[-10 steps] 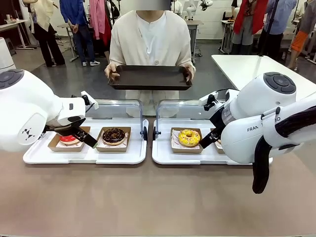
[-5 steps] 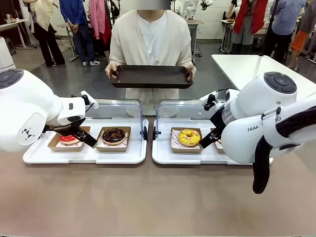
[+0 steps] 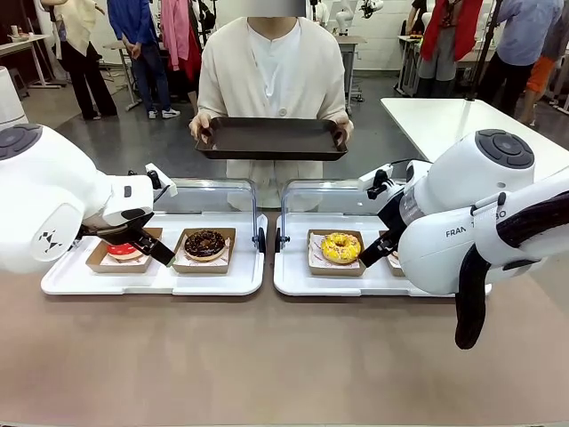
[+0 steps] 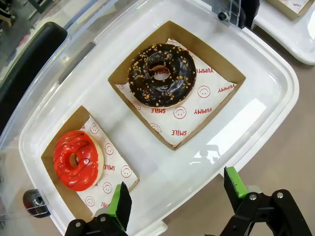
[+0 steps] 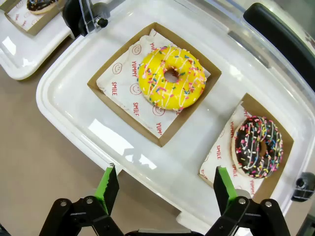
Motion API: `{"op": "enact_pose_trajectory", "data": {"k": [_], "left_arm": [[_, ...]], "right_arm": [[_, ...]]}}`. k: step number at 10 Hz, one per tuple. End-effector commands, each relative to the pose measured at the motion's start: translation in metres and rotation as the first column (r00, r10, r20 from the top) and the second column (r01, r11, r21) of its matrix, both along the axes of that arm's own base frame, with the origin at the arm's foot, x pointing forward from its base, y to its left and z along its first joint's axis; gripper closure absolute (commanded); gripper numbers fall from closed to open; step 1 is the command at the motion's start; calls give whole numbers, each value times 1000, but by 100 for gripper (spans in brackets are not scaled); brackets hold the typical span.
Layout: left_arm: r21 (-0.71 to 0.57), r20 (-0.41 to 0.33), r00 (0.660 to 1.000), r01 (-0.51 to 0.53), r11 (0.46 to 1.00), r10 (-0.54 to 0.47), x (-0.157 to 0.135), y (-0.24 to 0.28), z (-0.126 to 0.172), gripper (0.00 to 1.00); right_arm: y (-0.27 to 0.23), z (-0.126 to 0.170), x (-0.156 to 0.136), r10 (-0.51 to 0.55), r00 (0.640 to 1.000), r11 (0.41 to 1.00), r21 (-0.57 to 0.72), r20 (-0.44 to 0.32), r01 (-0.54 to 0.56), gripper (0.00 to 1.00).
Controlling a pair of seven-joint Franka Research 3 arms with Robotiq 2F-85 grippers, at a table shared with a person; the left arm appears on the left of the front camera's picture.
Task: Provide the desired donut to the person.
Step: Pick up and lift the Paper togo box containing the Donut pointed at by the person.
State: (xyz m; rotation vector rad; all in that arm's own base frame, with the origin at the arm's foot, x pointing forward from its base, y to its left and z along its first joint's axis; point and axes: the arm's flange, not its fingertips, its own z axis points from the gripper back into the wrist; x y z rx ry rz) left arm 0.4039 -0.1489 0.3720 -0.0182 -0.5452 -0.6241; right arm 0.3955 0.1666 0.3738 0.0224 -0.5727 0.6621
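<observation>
Jaws, left and right, gape wide and empty above paper liners (image 4: 199, 98) printed "SMILE" and "YUMMY".

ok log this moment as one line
left claw: open, above red donut and chocolate nut donut | right claw: open, above yellow sprinkled donut | person: holds dark tray | gripped: nothing
</observation>
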Motion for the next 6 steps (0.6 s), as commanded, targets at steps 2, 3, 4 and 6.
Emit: {"op": "enact_pose_trajectory", "data": {"k": [2,3,4,6], "left_arm": [[28,-15,999,-32,999,33,-17,6,21,0],[42,-30,999,-11,999,12,-31,11,49,0],[87,-37,999,-19,996,22,-36,20,84,0],[104,-73,997,-30,994,37,-46,32,134,0]], "right_arm": [[-6,40,-39,34,999,999,6,-7,-34,0],[-13,70,-56,32,999,999,15,-12,-31,0],[-25,103,-69,23,999,1000,2,-48,-23,0],[-42,150,-80,-11,994,999,-36,-108,7,0]]}}
